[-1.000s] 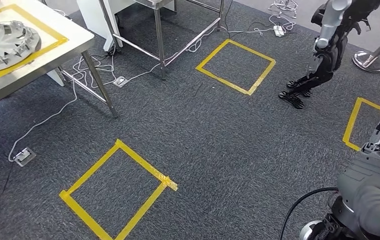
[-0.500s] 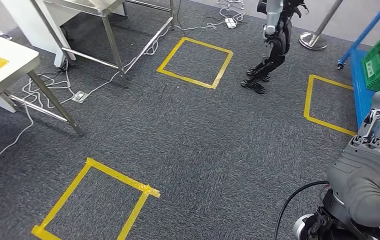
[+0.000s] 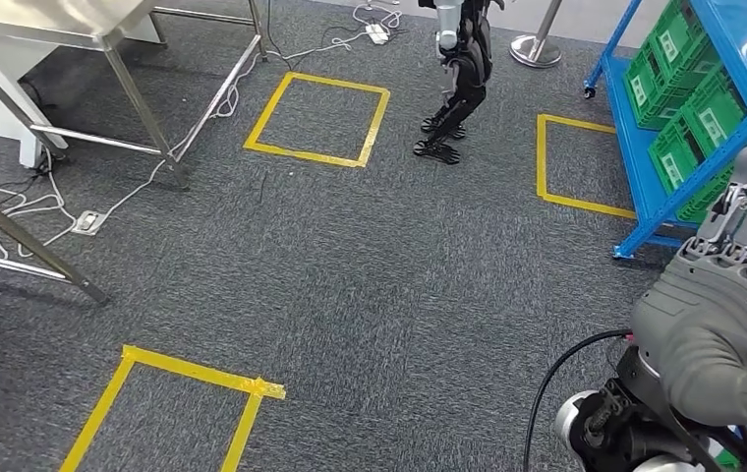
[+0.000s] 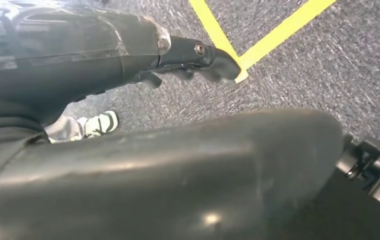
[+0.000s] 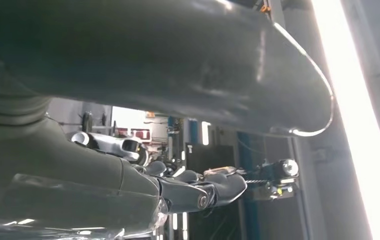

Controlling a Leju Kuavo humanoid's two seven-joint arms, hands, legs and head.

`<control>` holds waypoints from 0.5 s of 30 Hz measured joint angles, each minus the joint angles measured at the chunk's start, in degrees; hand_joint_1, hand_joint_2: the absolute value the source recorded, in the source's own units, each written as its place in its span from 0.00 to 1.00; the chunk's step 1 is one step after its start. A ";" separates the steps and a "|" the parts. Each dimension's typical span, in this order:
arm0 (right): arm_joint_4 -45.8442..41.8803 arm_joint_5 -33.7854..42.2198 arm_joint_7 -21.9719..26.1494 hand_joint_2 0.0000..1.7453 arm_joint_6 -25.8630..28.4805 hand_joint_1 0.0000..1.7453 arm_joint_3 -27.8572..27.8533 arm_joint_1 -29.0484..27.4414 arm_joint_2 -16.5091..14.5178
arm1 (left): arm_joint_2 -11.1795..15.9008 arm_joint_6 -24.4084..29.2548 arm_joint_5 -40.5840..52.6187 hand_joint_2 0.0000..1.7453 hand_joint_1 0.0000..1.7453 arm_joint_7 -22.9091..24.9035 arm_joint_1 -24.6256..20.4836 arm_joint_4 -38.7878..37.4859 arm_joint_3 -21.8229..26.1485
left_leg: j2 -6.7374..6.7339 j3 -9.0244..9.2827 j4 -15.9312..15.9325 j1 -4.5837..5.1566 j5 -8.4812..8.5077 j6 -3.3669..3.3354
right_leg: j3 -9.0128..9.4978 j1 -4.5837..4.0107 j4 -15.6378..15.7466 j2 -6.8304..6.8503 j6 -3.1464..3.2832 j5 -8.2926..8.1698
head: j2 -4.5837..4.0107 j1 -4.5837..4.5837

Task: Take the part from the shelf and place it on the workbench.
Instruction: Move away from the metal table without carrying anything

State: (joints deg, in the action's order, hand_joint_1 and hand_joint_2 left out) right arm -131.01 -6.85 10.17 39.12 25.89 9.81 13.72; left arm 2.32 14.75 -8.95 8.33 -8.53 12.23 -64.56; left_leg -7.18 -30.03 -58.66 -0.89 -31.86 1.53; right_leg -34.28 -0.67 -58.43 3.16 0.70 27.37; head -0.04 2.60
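Observation:
A blue shelf (image 3: 645, 133) with green crates (image 3: 689, 108) stands at the right of the head view. I cannot make out any part on it from here. My right hand (image 3: 733, 280) is raised at the lower right, short of the shelf, its fingers (image 3: 743, 211) stretched out and holding nothing. The right wrist view shows the same hand (image 5: 178, 192) bare, with a room behind it. My left hand (image 4: 143, 150) hangs over the grey carpet, its dark fingers (image 4: 198, 52) straight and holding nothing. One leg of the workbench (image 3: 26, 251) shows at the left edge.
Another humanoid robot (image 3: 458, 69) stands on the carpet at the top centre. Yellow tape squares (image 3: 316, 118) (image 3: 571, 162) (image 3: 173, 403) mark the floor. A steel table frame (image 3: 143, 98) and loose cables (image 3: 16, 206) lie at the upper left. A stanchion base (image 3: 535, 49) stands by the shelf.
The whole view has swung right: the workbench with a silver wheel cover has left the picture on the left, and the blue shelf has come in on the right. My right hand stays raised.

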 joint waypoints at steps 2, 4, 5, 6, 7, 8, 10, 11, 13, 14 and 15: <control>0.41 0.49 0.37 0.00 0.01 0.00 0.24 0.61 -0.22 | 0.11 0.02 0.23 0.00 0.00 -0.06 -0.19 0.04 -0.16 | 3.93 -0.71 -2.10 -0.15 -1.42 0.36 | 0.71 0.28 1.02 -0.90 0.67 -0.35 | 0.00 -0.24; 0.85 1.09 0.68 0.00 0.01 0.00 0.47 1.23 -0.51 | 0.24 -0.05 0.69 0.00 0.00 -0.25 -0.29 0.05 -0.27 | 7.60 -4.36 -8.75 -0.14 -4.34 0.35 | 1.08 0.40 1.40 -1.91 1.18 -0.43 | 0.00 -0.93; 1.08 1.37 0.78 0.00 0.01 0.00 0.62 1.41 -0.66 | 0.27 -0.13 0.97 0.00 0.00 -0.31 -0.30 0.05 -0.38 | 7.84 -6.71 -12.54 -0.08 -5.55 0.34 | 1.11 0.34 1.37 -2.62 1.36 -0.35 | 0.00 -1.27; 1.31 1.57 0.87 0.00 0.01 0.00 0.77 1.48 -0.78 | 0.30 -0.21 1.15 0.00 0.00 -0.33 -0.34 0.05 -0.51 | 7.73 -8.54 -15.02 -0.08 -5.81 0.35 | 1.18 0.28 1.33 -3.38 1.43 -0.25 | 0.00 -1.55; 1.51 1.71 0.97 0.00 0.01 0.00 0.92 1.54 -0.89 | 0.31 -0.30 1.25 0.00 0.00 -0.33 -0.39 0.05 -0.62 | 7.60 -9.48 -15.60 -0.10 -4.92 0.36 | 1.33 0.26 1.25 -4.18 1.45 -0.12 | 0.00 -1.77; 1.70 1.81 1.03 0.00 0.01 0.00 1.07 1.64 -0.98 | 0.33 -0.36 1.31 0.00 0.00 -0.33 -0.48 0.05 -0.72 | 7.68 -9.28 -13.87 -0.15 -2.82 0.36 | 1.53 0.31 1.11 -5.01 1.35 0.09 | 0.00 -1.97; 2.03 1.98 1.15 0.00 0.01 0.00 1.26 1.87 -1.12 | 0.41 -0.45 1.36 0.00 0.00 -0.33 -0.68 0.05 -0.83 | 9.87 -6.89 -6.99 -0.43 1.93 0.38 | 1.84 0.47 0.50 -6.52 0.89 0.76 | 0.00 -2.47; 2.20 2.02 1.18 0.00 0.01 0.00 1.33 2.05 -1.17 | 0.44 -0.47 1.38 0.00 0.00 -0.34 -0.77 0.05 -0.93 | 11.17 -5.63 -3.97 -0.58 3.16 0.35 | 1.76 0.57 0.04 -7.27 0.55 1.12 | 0.00 -2.62; 2.53 2.08 1.22 0.00 0.01 0.00 1.50 2.30 -1.22 | 0.47 -0.51 1.40 0.00 0.00 -0.34 -0.86 0.05 -1.13 | 12.69 -4.49 -1.66 -0.65 3.05 0.07 | 1.36 0.84 -0.42 -8.65 -0.15 1.44 | 0.00 -2.67; 2.67 2.08 1.23 0.00 0.02 0.00 1.59 2.37 -1.25 | 0.51 -0.52 1.41 0.00 0.00 -0.34 -0.90 0.05 -1.21 | 11.95 -4.19 -1.34 -0.55 2.89 -0.18 | 1.20 1.03 -0.41 -9.46 -0.46 1.42 | 0.00 -2.61; 2.78 2.09 1.24 0.00 0.02 0.00 1.66 2.36 -1.28 | 0.57 -0.53 1.41 0.00 0.00 -0.33 -0.96 0.05 -1.24 | 11.25 -3.97 -1.18 -0.52 2.84 -0.45 | 1.11 1.14 -0.41 -9.65 -0.72 1.46 | 0.00 -2.57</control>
State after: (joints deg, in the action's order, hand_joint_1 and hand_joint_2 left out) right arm -128.23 -4.76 11.40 39.14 27.55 12.17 12.44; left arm 2.88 14.22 -7.54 8.00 -9.50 12.28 -65.80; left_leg 4.06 -34.00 -59.84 -1.40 -29.02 1.08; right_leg -33.17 0.46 -58.84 -6.49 -0.02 28.83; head -0.04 0.03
